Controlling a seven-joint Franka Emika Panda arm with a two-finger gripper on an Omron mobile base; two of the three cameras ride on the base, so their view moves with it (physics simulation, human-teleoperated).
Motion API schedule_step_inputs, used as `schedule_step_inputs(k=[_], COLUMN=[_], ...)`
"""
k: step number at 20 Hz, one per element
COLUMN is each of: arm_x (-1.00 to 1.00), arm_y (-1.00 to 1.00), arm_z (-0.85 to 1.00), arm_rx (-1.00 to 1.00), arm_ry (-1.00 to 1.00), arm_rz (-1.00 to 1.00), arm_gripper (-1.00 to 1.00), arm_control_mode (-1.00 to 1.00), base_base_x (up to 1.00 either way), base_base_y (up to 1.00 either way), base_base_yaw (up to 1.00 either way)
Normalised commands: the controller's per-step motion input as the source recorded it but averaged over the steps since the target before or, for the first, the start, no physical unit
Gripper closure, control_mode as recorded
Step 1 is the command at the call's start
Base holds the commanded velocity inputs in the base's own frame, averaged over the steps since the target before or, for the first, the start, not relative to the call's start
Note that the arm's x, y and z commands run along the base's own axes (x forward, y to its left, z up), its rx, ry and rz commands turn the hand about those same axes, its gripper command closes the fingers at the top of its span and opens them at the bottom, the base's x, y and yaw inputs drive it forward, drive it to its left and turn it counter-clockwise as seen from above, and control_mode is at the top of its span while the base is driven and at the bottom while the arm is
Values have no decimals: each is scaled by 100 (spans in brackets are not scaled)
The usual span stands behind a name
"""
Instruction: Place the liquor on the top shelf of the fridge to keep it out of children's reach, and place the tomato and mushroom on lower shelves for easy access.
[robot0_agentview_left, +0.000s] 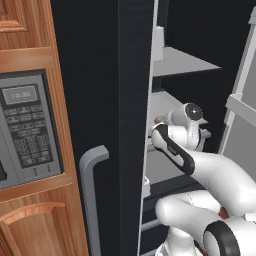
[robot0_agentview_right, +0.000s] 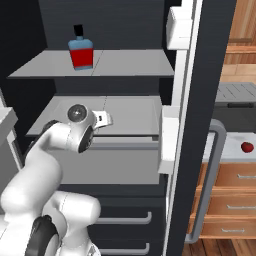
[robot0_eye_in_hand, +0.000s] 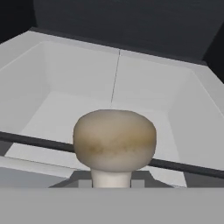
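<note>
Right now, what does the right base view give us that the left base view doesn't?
Right base view alone: the liquor standing on the top shelf, and the tomato outside on the counter past the fridge door. Left base view alone: the microwave set in wooden cabinets. Both: the arm reaching in over the lower shelves.

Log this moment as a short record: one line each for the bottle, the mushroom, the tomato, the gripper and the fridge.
bottle: squat red liquor bottle with blue shoulder and black cap, upright on the top grey shelf
mushroom: small beige round-capped mushroom, held over the lower grey shelf
tomato: small glossy red tomato, on the counter outside, right of the fridge
gripper: two-finger gripper, shut on the mushroom
fridge: tall black fridge, door open
</note>
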Motion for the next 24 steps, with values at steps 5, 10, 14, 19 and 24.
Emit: schedule_step_inputs(k=[5, 10, 14, 19, 24], arm_x=[29, 35, 39, 44, 46], arm_y=[0, 0, 0, 0, 0], arm_z=[-44, -34, -29, -18, -9], arm_rx=[0, 0, 0, 0, 0], arm_ry=[4, 2, 2, 2, 0], arm_rz=[0, 0, 0, 0, 0], arm_gripper=[100, 100, 100, 100, 100], arm_control_mode=[-100, -100, -100, -100, -100], base_base_x=[0, 0, 0, 0, 0], base_base_y=[0, 0, 0, 0, 0], base_base_yaw=[0, 0, 0, 0, 0])
